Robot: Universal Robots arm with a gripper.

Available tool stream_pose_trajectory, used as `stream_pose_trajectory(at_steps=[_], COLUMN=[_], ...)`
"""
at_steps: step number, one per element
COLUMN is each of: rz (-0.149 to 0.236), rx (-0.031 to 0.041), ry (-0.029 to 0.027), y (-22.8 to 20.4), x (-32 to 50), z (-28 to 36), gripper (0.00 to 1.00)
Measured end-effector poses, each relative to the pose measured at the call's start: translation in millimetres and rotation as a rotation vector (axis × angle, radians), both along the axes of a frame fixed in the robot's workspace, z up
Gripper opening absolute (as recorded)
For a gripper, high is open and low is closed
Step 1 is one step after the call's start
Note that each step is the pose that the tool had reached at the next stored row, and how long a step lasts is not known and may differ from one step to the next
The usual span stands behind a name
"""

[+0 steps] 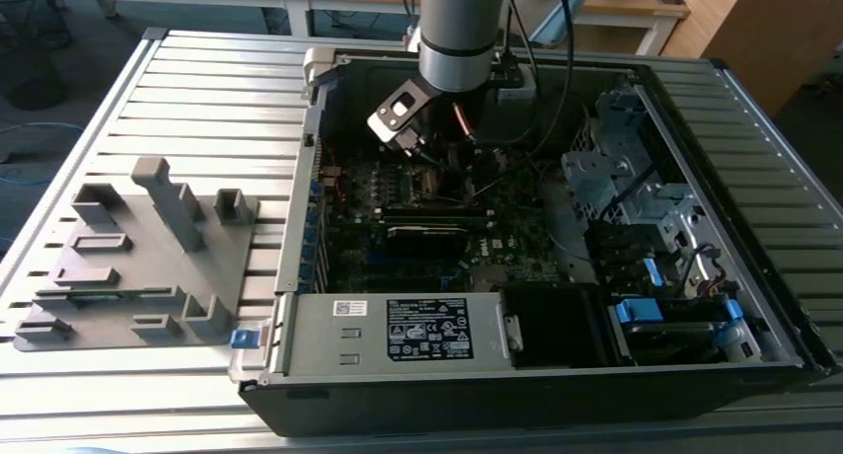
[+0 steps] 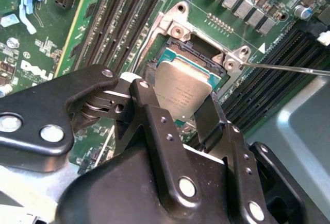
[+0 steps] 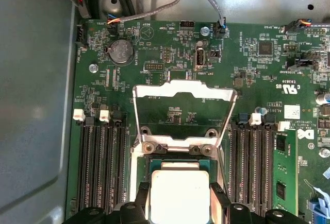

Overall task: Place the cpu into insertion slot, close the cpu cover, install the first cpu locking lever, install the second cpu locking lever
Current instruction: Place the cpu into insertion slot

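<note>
The small flat square silver-topped cpu (image 3: 179, 193) sits inside the black pincer (image 3: 180, 206), which is closed onto two opposite edges, over the dark metal-rimmed insertion slot (image 2: 196, 54); seated or not, can't tell. The thin silvery cpu cover (image 3: 147, 90) stands flipped up just beyond. Long black memory slots (image 3: 100, 167) crowd both sides on the dark green motherboard (image 3: 170, 64).

The cpu (image 3: 179, 195) lies within the rim of the insertion slot (image 3: 170, 149), mid-motherboard (image 3: 170, 54), between two banks of memory slots (image 3: 100, 167). The cpu cover (image 3: 183, 87) stands raised from the slot's edge nearer the coin battery (image 3: 119, 51). The gripper (image 3: 180, 193) flanks the cpu, fingers touching opposite sides.
</note>
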State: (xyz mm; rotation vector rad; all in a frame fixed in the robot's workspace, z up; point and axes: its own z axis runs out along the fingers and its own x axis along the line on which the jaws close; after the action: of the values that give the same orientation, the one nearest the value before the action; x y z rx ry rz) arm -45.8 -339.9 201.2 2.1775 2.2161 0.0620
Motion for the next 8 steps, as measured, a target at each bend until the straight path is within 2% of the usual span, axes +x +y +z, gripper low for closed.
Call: stream_pose_trajectory(at_steps=[8], rz=[-0.001], rx=[-0.0002], ry=[0.0001], y=[0.1], x=[-1.3], z=[-3.6], gripper=[0.54])
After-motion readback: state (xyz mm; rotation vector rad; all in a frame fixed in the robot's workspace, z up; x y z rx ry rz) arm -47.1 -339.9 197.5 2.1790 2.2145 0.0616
